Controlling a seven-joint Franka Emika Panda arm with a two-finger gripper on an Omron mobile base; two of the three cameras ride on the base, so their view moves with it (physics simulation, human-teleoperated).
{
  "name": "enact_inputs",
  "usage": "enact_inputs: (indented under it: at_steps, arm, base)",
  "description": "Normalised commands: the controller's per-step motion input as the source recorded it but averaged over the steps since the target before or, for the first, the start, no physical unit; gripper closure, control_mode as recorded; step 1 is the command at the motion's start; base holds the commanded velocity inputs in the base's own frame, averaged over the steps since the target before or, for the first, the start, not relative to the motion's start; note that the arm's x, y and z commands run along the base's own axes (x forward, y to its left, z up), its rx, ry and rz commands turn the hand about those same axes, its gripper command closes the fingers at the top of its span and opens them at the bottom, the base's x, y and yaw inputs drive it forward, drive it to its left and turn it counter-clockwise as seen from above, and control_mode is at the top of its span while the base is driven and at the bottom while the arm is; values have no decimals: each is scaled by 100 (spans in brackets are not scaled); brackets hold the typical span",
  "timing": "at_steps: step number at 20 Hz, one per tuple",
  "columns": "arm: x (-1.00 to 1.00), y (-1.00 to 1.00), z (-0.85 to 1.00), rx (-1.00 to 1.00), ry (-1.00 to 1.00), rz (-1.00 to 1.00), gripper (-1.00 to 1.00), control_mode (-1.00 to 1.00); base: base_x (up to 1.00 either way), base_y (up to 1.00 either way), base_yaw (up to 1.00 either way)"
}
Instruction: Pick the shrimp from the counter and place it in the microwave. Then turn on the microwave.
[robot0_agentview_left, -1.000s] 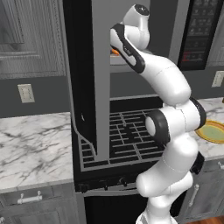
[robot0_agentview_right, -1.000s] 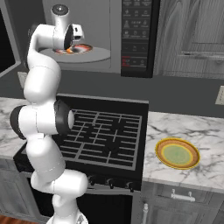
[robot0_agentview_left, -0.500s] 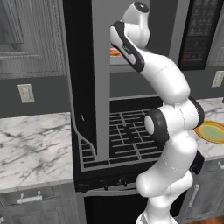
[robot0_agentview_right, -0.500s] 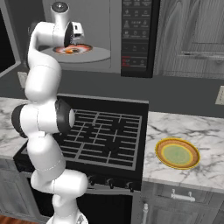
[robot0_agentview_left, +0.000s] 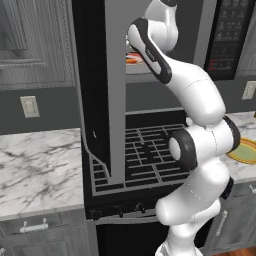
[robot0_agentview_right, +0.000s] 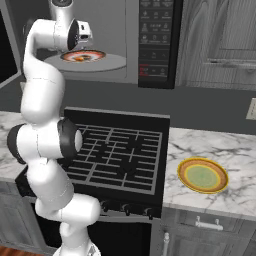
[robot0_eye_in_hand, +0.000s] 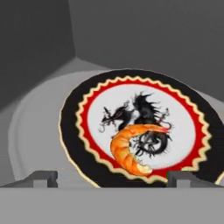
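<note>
Shrimp (robot0_eye_in_hand: 131, 151) in the microwave (robot0_agentview_right: 150, 40), lying on a black, red and white dragon plate (robot0_eye_in_hand: 183, 109) on the turntable (robot0_eye_in_hand: 35, 131).
I see my gripper (robot0_eye_in_hand: 111, 177) open, both tips wide apart, empty. Shrimp sits just ahead of them, between the two tips, not touching either.

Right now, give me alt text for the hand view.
An orange shrimp lies on a black, red and white dragon plate on the microwave turntable. The open gripper shows two grey fingertips at the bottom.
</note>
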Motion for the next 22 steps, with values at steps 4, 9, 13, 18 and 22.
enact_inputs:
  at_steps: [4,9,13,18,22]
  arm:
    - [-51,-13,-1,0,-7,0,-100,-100]
    - [-60,-7,0,0,-12,0,-100,-100]
    - [-89,-4,0,0,-11,0,-100,-100]
    - [-100,-16,0,0,-7,0,-100,-100]
    - [-100,-18,0,0,0,0,-100,-100]
  base:
    - [0,0,0]
    - [0,0,0]
    - [0,0,0]
    - [0,0,0]
    - [0,0,0]
